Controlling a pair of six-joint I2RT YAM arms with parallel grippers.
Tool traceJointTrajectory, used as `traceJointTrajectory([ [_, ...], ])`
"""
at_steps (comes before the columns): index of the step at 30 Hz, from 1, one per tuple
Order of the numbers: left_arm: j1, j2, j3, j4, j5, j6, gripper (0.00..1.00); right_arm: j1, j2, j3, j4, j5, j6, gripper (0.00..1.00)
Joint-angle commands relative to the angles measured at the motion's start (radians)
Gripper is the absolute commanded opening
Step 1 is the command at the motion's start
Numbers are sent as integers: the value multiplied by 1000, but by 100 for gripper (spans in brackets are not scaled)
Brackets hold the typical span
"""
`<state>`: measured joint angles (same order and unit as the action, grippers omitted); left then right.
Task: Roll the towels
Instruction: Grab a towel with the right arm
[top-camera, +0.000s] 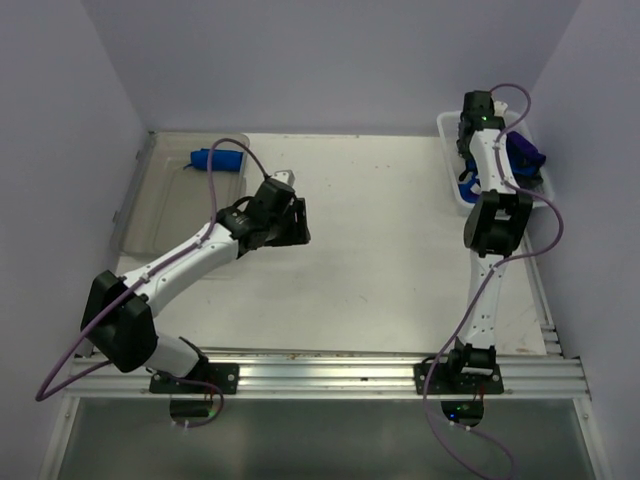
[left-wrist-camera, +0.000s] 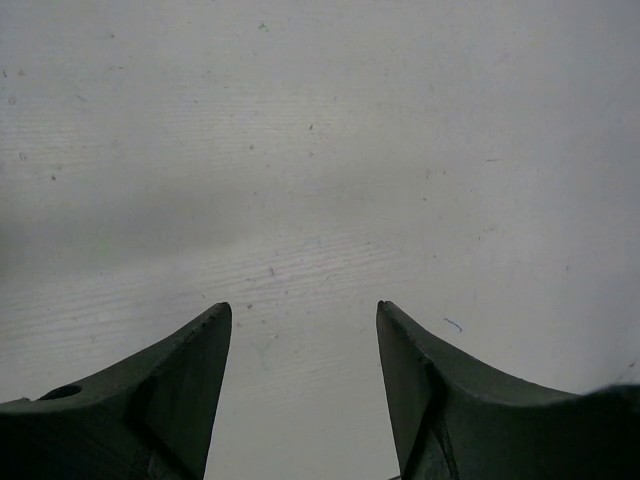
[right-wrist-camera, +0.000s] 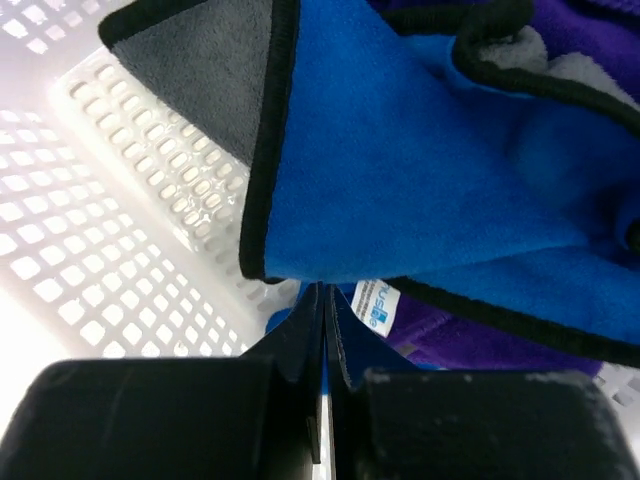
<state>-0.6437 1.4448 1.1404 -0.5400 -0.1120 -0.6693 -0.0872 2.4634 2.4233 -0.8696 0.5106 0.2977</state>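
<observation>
My right gripper (right-wrist-camera: 325, 290) is down inside the white basket (right-wrist-camera: 120, 200), jaws pressed together on the lower edge of a bright blue towel (right-wrist-camera: 420, 150) with dark edging. A purple towel (right-wrist-camera: 470, 330) lies under it, beside a white label (right-wrist-camera: 377, 305). In the top view the right gripper (top-camera: 467, 140) is over the basket (top-camera: 447, 130), with purple (top-camera: 525, 155) and blue (top-camera: 468, 185) cloth showing. My left gripper (top-camera: 298, 225) is open and empty above the bare table (left-wrist-camera: 320, 150). A rolled blue towel (top-camera: 215, 160) lies in a clear tray.
The clear plastic tray (top-camera: 165, 200) sits at the table's back left, under my left arm. The basket stands at the back right corner, near the right wall. A metal rail (top-camera: 330, 370) runs along the near edge.
</observation>
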Motion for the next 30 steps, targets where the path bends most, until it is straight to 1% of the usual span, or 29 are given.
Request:
traceJointTrajectory([
  [1,-2,17,7,35,-2,-3,64,1,-185,-32,76,5,18,0],
  [3,-2,20,7,38,5,-4,64,1,-231,-55,99,-10,24,0],
  [4,-4,20,7,41,8,-7,64,1,-280,-62,104,-32,23,0],
  [7,-4,14,4,41,8,-7,64,0,-337,-118,155,-53,-2,0],
  [8,-4,11,4,38,2,-6,64,0,-334,-118,158,-57,-9,7],
  [9,-4,8,1,38,-2,-9,64,0,-321,-95,152,-58,-29,20],
  [10,-4,0,-2,37,-5,-9,64,0,-299,-70,140,-57,-37,36],
  [11,-4,-3,-7,38,-9,-9,64,0,-238,-40,95,-49,-43,40],
  [12,-5,-6,-8,38,-11,-7,65,0,-213,11,78,-47,-52,49],
  [15,-5,-9,-10,35,-14,-4,65,0,-153,11,86,-24,-60,63],
  [16,-5,-9,-10,34,-17,-3,65,-2,-144,7,98,-21,-60,69],
  [19,-5,5,-11,40,-23,2,66,-2,-90,20,112,12,-75,77],
  [21,-5,15,-7,43,-21,4,66,-5,-58,43,116,41,-91,79],
  [24,-5,45,-7,54,-14,7,66,-16,2,62,135,57,-103,80],
  [25,-5,58,-5,57,-11,8,66,-19,29,66,139,55,-104,79],
  [26,-5,65,-7,58,-5,10,66,-22,40,82,139,55,-103,76],
  [27,-5,72,-5,58,-5,11,66,-26,52,89,136,54,-98,71],
  [28,-5,84,-5,58,-2,11,66,-28,57,89,136,57,-94,59],
  [30,-5,94,1,63,5,14,66,-28,48,68,147,59,-88,40],
])
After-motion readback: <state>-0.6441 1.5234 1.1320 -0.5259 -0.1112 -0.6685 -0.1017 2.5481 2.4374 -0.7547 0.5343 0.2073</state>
